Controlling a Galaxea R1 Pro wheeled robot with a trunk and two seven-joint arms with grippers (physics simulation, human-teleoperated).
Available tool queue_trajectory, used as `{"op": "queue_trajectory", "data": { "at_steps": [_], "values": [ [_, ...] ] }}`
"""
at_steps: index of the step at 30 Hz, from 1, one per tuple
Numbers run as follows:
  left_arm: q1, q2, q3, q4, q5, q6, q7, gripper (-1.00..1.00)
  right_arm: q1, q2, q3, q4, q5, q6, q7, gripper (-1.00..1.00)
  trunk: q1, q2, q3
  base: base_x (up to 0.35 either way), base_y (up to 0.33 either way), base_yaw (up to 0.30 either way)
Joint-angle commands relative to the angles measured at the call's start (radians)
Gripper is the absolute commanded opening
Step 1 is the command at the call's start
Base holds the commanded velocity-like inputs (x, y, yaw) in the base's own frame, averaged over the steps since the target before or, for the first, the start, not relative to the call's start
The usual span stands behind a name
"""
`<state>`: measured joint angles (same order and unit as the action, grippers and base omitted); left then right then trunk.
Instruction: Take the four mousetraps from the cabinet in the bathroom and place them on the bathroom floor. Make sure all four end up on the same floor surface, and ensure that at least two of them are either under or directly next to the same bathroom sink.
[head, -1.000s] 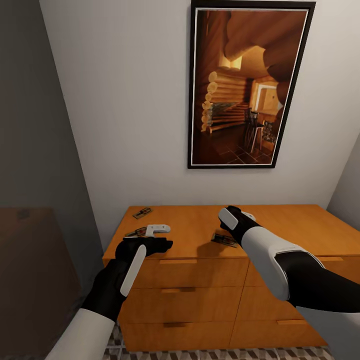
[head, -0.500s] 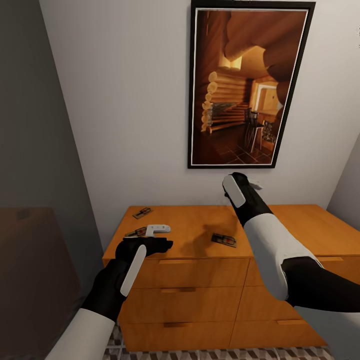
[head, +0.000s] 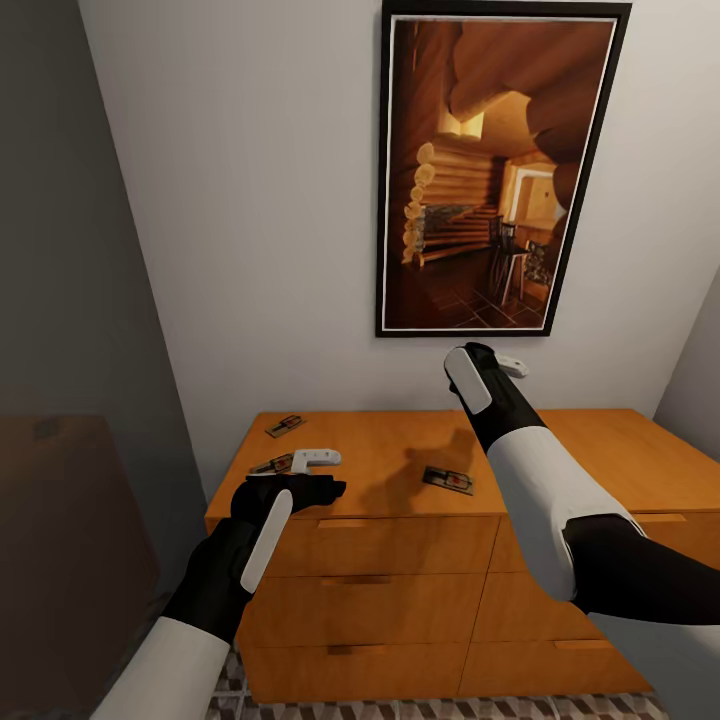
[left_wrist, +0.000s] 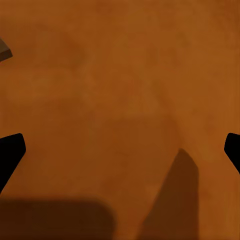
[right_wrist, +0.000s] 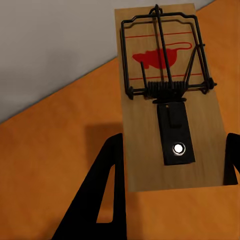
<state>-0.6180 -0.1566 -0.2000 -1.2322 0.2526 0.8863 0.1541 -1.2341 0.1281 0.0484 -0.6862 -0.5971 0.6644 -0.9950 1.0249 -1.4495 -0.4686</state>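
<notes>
A room in a home is shown, rendered in a simulator. A low orange-brown wooden cabinet with 3 rows of drawer fronts is set against a plain pale wall, on which a black-framed picture of a log-cabin interior is hung. A strip of cube-patterned floor tiles is seen below the cabinet.

We look straight down on the flat orange-brown wooden top of the cabinet, smooth and faintly grained. Two black fingertips of the left gripper enter from opposite edges, set wide apart with bare wood between them. A small tan board corner shows at the picture's edge, apart from the fingertips. Dark shadows lie across the wood near the gripper.
</notes>
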Motion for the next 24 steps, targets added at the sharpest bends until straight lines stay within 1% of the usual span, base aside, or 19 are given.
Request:
{"op": "queue_trajectory", "data": {
  "at_steps": [1, 4, 8, 11, 15, 17, 18, 19, 20, 21, 22, 24],
  "values": [
    [0.0, 0.0, -0.001, 0.005, 0.017, 0.003, 0.01, 1.0, -0.001, -0.001, 0.004, -0.001, -0.009, 0.005, -0.008, -1.0, 0.0, -0.001, -0.001, 0.0, 0.0, 0.0],
    [0.0, 0.0, -0.001, 0.005, 0.017, 0.003, 0.01, 1.0, -0.001, -0.003, 0.005, -0.001, -0.01, 0.009, -0.007, -1.0, 0.0, -0.001, -0.001, 0.0, 0.0, 0.0],
    [-0.001, -0.001, -0.001, 0.005, 0.02, 0.003, 0.01, 1.0, -0.001, -0.005, 0.006, -0.01, -0.008, 0.067, -0.007, -1.0, 0.0, -0.001, -0.001, 0.0, 0.0, 0.0],
    [-0.001, -0.001, -0.001, 0.005, 0.024, 0.003, 0.01, 1.0, 0.0, -0.007, 0.007, -0.017, -0.008, 0.088, -0.007, -1.0, 0.0, -0.001, -0.001, 0.0, 0.0, 0.0],
    [0.0, 0.0, -0.001, 0.005, 0.027, 0.002, 0.01, 1.0, 0.004, -0.017, 0.011, -0.022, -0.002, 0.12, -0.001, -1.0, 0.0, -0.001, -0.001, 0.0, 0.0, 0.0],
    [0.0, -0.001, -0.001, 0.005, 0.026, 0.002, 0.01, 1.0, 0.005, -0.034, 0.013, -0.034, -0.003, 0.172, 0.011, -1.0, 0.0, -0.001, -0.001, 0.0, 0.0, 0.0],
    [0.0, -0.001, -0.001, 0.005, 0.026, 0.002, 0.01, 1.0, 0.006, -0.052, 0.013, -0.055, -0.005, 0.222, 0.033, -1.0, 0.0, -0.001, -0.001, 0.0, 0.0, 0.0],
    [0.0, -0.001, -0.002, 0.004, 0.027, 0.002, 0.01, 1.0, 0.006, -0.075, 0.014, -0.09, -0.007, 0.278, 0.074, -1.0, 0.0, -0.001, -0.001, 0.0, 0.0, 0.0],
    [-0.001, -0.002, -0.002, 0.004, 0.028, 0.002, 0.01, 1.0, 0.006, -0.088, 0.014, -0.112, -0.008, 0.307, 0.102, -1.0, 0.0, -0.001, -0.001, 0.0, 0.0, 0.0],
    [0.0, -0.002, -0.002, 0.003, 0.029, 0.002, 0.01, 1.0, 0.007, -0.117, 0.014, -0.164, -0.008, 0.366, 0.173, -1.0, 0.0, -0.001, -0.001, 0.0, 0.0, 0.0],
    [0.0, -0.002, -0.002, 0.003, 0.03, 0.002, 0.01, 1.0, 0.007, -0.133, 0.013, -0.192, -0.008, 0.383, 0.214, -1.0, 0.0, -0.001, -0.001, 0.0, 0.0, 0.0],
    [-0.001, -0.001, -0.002, 0.001, 0.031, 0.003, 0.01, 1.0, 0.007, -0.206, 0.014, -0.302, -0.009, 0.383, 0.396, -1.0, 0.0, -0.001, -0.001, 0.0, 0.0, 0.0]
  ]
}}
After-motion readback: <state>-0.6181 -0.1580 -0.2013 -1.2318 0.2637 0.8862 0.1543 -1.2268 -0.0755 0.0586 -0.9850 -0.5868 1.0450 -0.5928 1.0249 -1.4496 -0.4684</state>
